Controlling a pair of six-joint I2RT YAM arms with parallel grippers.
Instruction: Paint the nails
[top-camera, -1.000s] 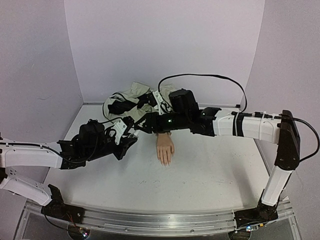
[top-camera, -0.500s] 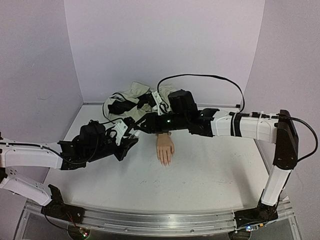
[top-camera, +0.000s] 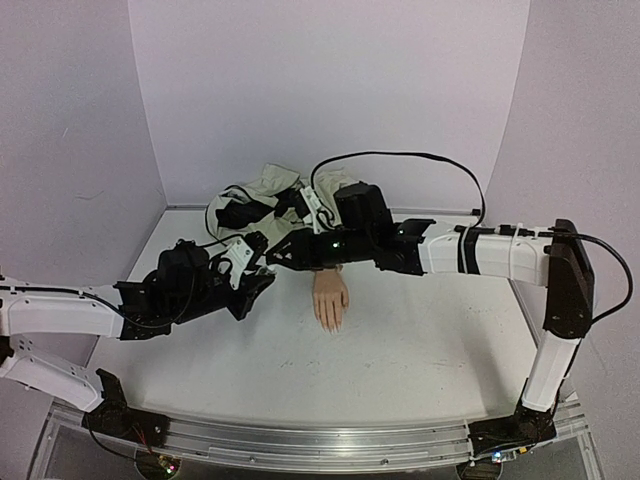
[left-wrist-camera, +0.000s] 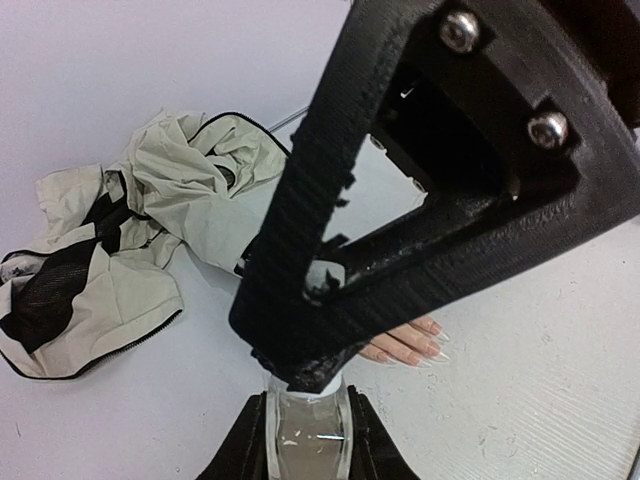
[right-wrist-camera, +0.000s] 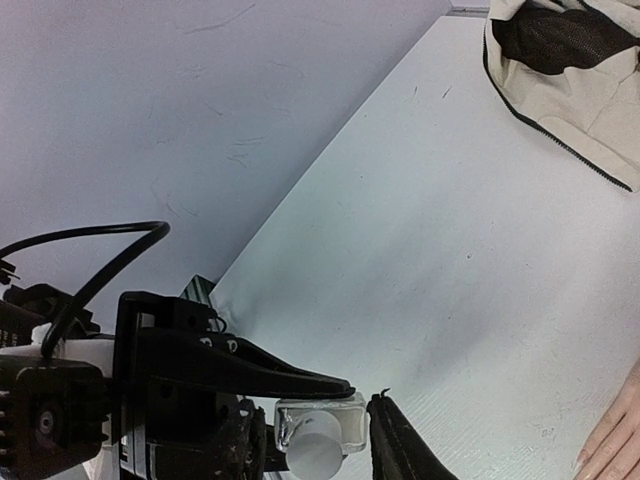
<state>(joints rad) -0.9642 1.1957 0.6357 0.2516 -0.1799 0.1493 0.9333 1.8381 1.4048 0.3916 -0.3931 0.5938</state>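
A pale peach mannequin hand (top-camera: 329, 296) lies palm down mid-table, its nails (top-camera: 330, 325) pointing at the near edge; the nails (left-wrist-camera: 437, 352) look clear and glossy. My left gripper (left-wrist-camera: 305, 400) is shut on a small clear bottle (left-wrist-camera: 305, 440), held above the table left of the hand. The bottle's white cap (right-wrist-camera: 318, 452) faces the right wrist camera. My right gripper (right-wrist-camera: 320, 450) reaches over from the right, its fingers (left-wrist-camera: 300, 250) set on either side of the cap and still slightly apart. In the top view both grippers meet near the left gripper (top-camera: 258, 280).
A crumpled cream jacket with dark lining (top-camera: 262, 192) lies at the back behind the hand, under the right arm's cable. Pale walls enclose the table on the left, back and right. The mannequin's fingers (right-wrist-camera: 612, 445) show at the right wrist view's corner.
The right gripper's jaws have narrowed around the bottle cap and the right arm has edged slightly left. The left arm and the mannequin hand have not moved.
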